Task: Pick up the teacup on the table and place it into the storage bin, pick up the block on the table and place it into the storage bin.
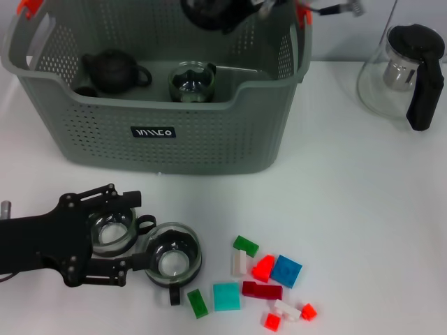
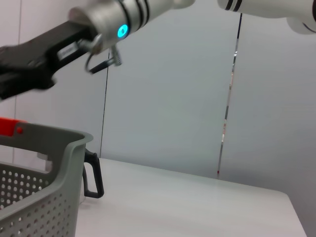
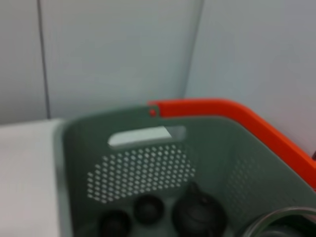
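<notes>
We used the large grey-green perforated plastic storage bin point(image 1: 160, 132) as our landmark. Beside it, at the tabletop's point(image 1: 363, 209) far edge, stood a clear glass pitcher with a black handle point(image 1: 408, 73). Inside the bin we saw a dark round teapot point(image 1: 115, 70), a glass cup point(image 1: 192, 80) and, in the right wrist view, two small dark cups point(image 3: 131, 215) by the teapot. In front of the bin lay a scatter of small coloured plastic blocks point(image 1: 262, 279), green, white, red, blue and teal, some touching. Nothing stood between them and the bin.

Two clear glass teacups rested in front of the bin, touching each other. Our black left hand point(image 1: 122, 237) had its fingers spread well above the one nearer the arm point(image 1: 112, 230), the other teacup point(image 1: 173, 262) lying beside that one. Our right hand point(image 1: 223, 12) hung above the bin's far rim; we could not tell how its fingers stood.
</notes>
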`<state>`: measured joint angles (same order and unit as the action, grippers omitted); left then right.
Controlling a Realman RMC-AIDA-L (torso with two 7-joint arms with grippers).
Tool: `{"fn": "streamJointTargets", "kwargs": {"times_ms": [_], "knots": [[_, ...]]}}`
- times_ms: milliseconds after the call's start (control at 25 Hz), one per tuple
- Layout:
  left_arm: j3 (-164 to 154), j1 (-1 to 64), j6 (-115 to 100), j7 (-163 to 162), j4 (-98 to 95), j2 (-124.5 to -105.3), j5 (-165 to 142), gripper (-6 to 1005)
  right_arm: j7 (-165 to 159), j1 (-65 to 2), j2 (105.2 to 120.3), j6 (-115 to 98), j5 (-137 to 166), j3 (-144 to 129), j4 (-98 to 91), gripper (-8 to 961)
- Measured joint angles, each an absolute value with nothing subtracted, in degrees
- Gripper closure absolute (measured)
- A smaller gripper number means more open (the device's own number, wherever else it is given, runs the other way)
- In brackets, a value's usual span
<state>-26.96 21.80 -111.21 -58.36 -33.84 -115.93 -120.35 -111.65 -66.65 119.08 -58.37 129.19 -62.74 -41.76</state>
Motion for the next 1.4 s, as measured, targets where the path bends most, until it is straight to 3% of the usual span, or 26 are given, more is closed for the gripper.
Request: {"fn": "streamJointTargets", "kwargs": {"times_ms": [200,1080,1280,1400], "knots": [[-26.91,21.80,-111.22,-58.31,-33.84,-115.93,-120.35,65,-111.90,-68.45,120.37,-48.66,130.56,-70.15,-36.22,894],[-26.72,21.72,-111.11,-58.54,-34.19,-115.75,-120.32,65,-113.08,-69.36,120.67,-42.71,130.68,-75.96,-29.62,895],[-26.71,21.56,-111.05,-58.54,-34.19,-115.75,-120.32,65,-113.72,-69.13,120.49,-43.19,130.62,-76.11,-30.16,782],[-26.65,21.53,-111.13,-58.53,-34.19,-115.75,-120.32,65,-114.66,-69.11,120.43,-43.21,130.86,-76.18,-30.38,658]]}}
